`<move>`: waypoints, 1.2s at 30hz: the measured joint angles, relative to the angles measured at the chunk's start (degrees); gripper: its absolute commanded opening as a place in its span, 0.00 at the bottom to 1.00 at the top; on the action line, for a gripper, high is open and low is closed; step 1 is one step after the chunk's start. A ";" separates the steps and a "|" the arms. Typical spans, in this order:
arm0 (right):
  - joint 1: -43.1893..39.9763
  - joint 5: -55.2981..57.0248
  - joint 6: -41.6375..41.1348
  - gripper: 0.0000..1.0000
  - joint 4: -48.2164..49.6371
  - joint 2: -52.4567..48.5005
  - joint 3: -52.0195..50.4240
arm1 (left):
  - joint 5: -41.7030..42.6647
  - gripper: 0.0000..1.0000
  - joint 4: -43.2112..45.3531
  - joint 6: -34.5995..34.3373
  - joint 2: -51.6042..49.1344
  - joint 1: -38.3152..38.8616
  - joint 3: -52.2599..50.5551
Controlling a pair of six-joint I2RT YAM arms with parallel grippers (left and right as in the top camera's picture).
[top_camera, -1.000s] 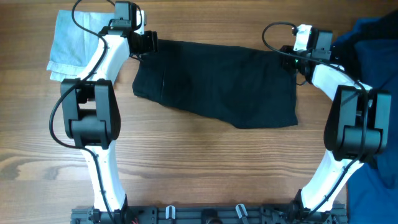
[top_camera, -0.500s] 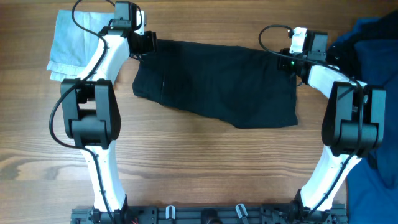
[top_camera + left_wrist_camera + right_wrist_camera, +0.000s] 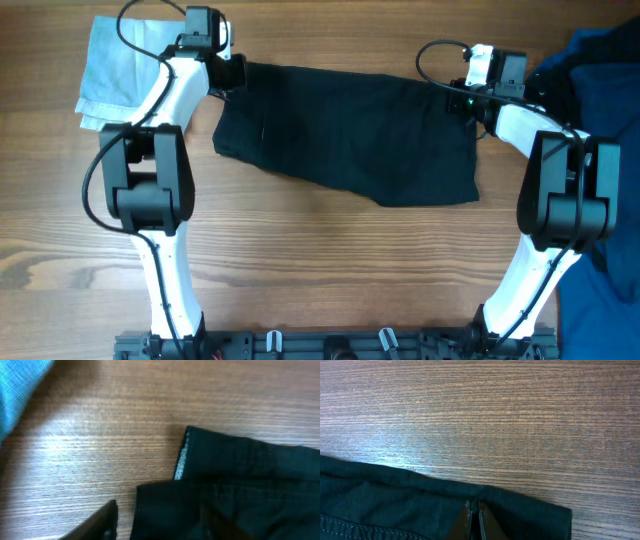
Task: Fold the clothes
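The black shorts (image 3: 350, 135) lie spread flat on the wooden table (image 3: 320, 265), a little toward 12 o'clock from the middle in the overhead view. Their long side runs from 9 to 3 o'clock, and the lower hem slants down toward 4 o'clock.

The left gripper (image 3: 159, 522) sits at the shorts' 10 o'clock corner. In the left wrist view its fingers are spread. One dark finger (image 3: 102, 521) shows at about 7 o'clock in the picture, over bare wood just beside the cloth's edge. The other is a dim shape over the black fabric near 5 o'clock. Between them lies a turned-over corner of the shorts, and a white strip (image 3: 181, 462) runs along the short edge of the layer behind it. Whether the fingers touch the cloth cannot be told.

The right gripper (image 3: 474, 521) is at the shorts' 2 o'clock corner. In the right wrist view its two fingers are pressed together at 6 o'clock in the picture, nipping a small ridge of the black cloth at its upper edge — the fabric puckers slightly where they meet. Beyond that edge, toward 12 o'clock, there is only wood grain.

A pale blue cloth (image 3: 118, 68) lies flat at 10 o'clock on the table, beside the left arm and apart from the shorts. A navy garment (image 3: 600, 55) is heaped at 2 o'clock — it runs off the table's right side, behind the right arm.
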State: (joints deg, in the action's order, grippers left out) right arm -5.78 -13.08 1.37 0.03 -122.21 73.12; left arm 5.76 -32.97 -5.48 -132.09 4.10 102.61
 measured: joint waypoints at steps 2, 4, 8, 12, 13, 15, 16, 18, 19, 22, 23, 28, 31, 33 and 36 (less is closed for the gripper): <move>0.00 -0.02 0.00 0.04 -0.02 0.00 0.00 | -0.13 0.39 -0.24 0.17 -1.25 -0.04 0.00; 0.00 -0.02 0.00 0.05 -0.04 0.00 0.00 | -0.09 0.40 -0.20 0.15 -1.31 -0.04 0.00; 0.00 -0.02 0.00 0.06 -0.13 0.00 0.00 | 0.31 0.50 -0.46 0.17 -1.31 -0.04 0.00; 0.00 0.00 0.00 0.04 -0.15 0.00 0.00 | 0.52 0.04 -1.73 0.09 -1.31 -0.04 0.00; 0.00 0.00 0.00 0.05 -0.15 0.00 0.00 | 0.57 0.04 -1.79 0.07 -1.31 -0.04 0.00; 0.00 -0.02 0.00 0.04 -0.11 0.00 0.00 | 0.61 0.04 -1.86 0.20 -1.31 -0.07 0.00; 0.00 -0.02 0.00 0.04 0.00 0.00 0.00 | 0.72 0.04 -1.97 0.20 -1.31 -0.09 0.00; 0.00 -0.02 -0.02 0.04 0.04 0.02 0.00 | 0.72 0.04 -2.29 0.20 -1.05 -0.09 0.00; 0.00 0.00 -0.26 0.04 -0.11 0.31 0.00 | 0.72 0.04 -2.67 0.20 -0.39 -0.09 0.00; 0.00 -0.02 -1.73 0.04 -4.98 5.97 -0.02 | 0.76 0.04 -4.94 0.20 4.76 -0.09 0.00; 0.02 -0.22 -1.92 0.04 -6.97 9.60 0.00 | 0.94 0.04 -5.81 0.20 6.62 -0.09 0.00; 0.13 -0.50 -2.60 0.04 -24.90 23.89 0.42 | 0.96 0.04 -17.64 0.17 15.06 -0.09 0.24; 0.13 -1.66 -2.71 0.04 -40.57 30.99 0.39 | 0.96 0.04 -26.49 0.17 17.75 -0.09 0.24; 0.11 -2.32 -2.84 0.04 -48.26 33.94 0.61 | 1.01 0.04 -32.81 -0.46 20.63 -0.09 0.22; 0.13 -2.58 -2.80 0.05 -59.52 36.70 0.52 | 2.62 0.04 -38.80 -2.25 24.85 -0.09 0.17</move>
State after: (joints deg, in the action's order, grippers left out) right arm -5.65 -15.66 -1.43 -59.48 -85.52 73.65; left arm 8.38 -71.77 -7.73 -107.24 4.01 102.78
